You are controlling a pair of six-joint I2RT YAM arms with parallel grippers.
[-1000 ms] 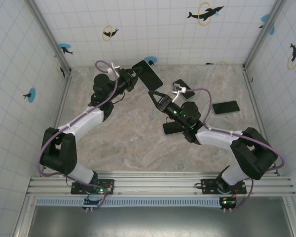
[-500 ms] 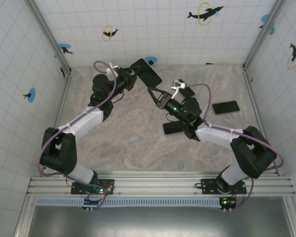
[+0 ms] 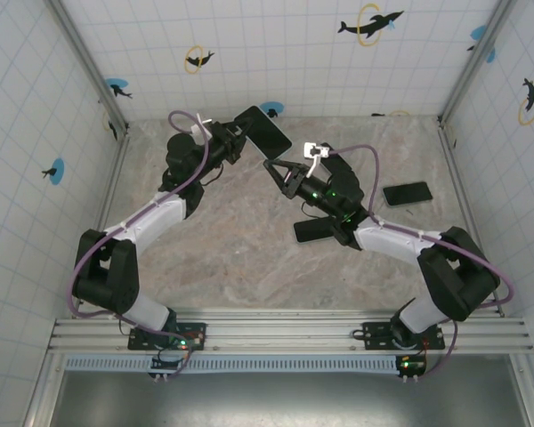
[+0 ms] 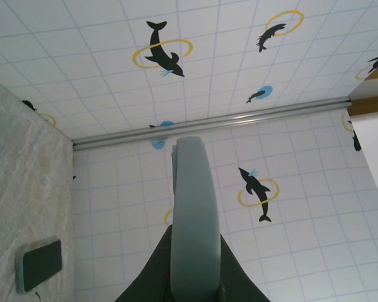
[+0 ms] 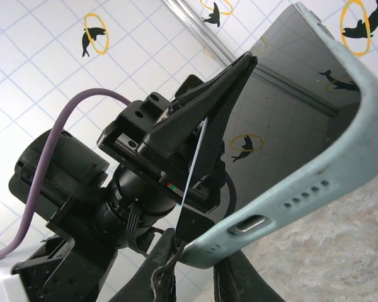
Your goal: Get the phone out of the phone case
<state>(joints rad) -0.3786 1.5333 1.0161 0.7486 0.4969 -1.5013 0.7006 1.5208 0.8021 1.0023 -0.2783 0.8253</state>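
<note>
Right gripper (image 5: 192, 264) is still part open at the bottom corner of the pale grey-green rubbery phone case (image 5: 340, 170), beside the charging port. Left gripper (image 4: 195, 277) clamps another edge, holding it aloft over the marbled grey table (image 3: 231, 231). Best now: peel that corner lip gently off the glossy black phone (image 5: 283, 88), no yanking.

A dark phone (image 3: 407, 193) lies flat on the marble table (image 3: 231, 258), near the right side; dolphin stickers (image 3: 371, 24) decorate the white tiled walls (image 3: 294, 71)
</note>
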